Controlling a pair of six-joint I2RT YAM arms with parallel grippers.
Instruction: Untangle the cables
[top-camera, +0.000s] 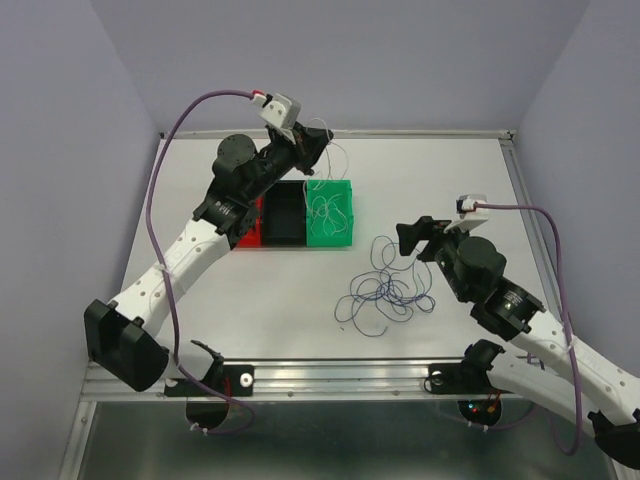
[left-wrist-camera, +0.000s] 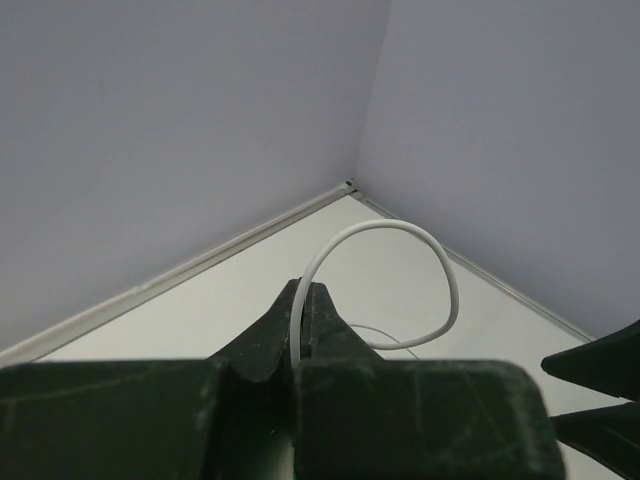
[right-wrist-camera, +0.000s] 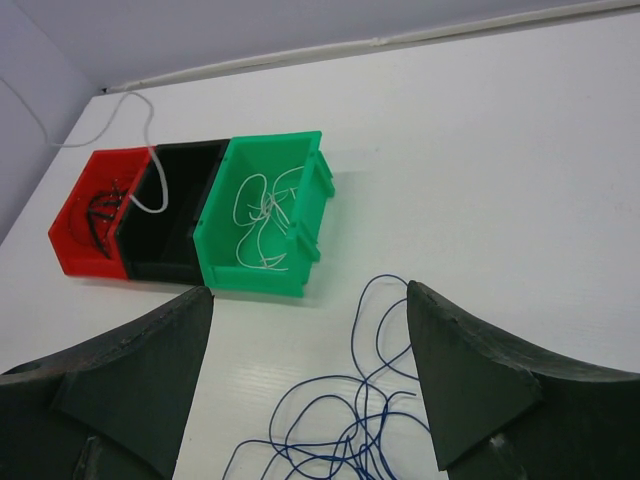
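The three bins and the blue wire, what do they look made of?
Green bin, black bin and red bin: probably moulded plastic, by the even colour and slight sheen. Blue wire: likely a thin plastic-coated lead, lying in soft loose loops; its core is not visible.

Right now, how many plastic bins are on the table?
3, touching in one row: the red bin at the left end, the black bin in the middle, the green bin at the right end. None looks hidden.
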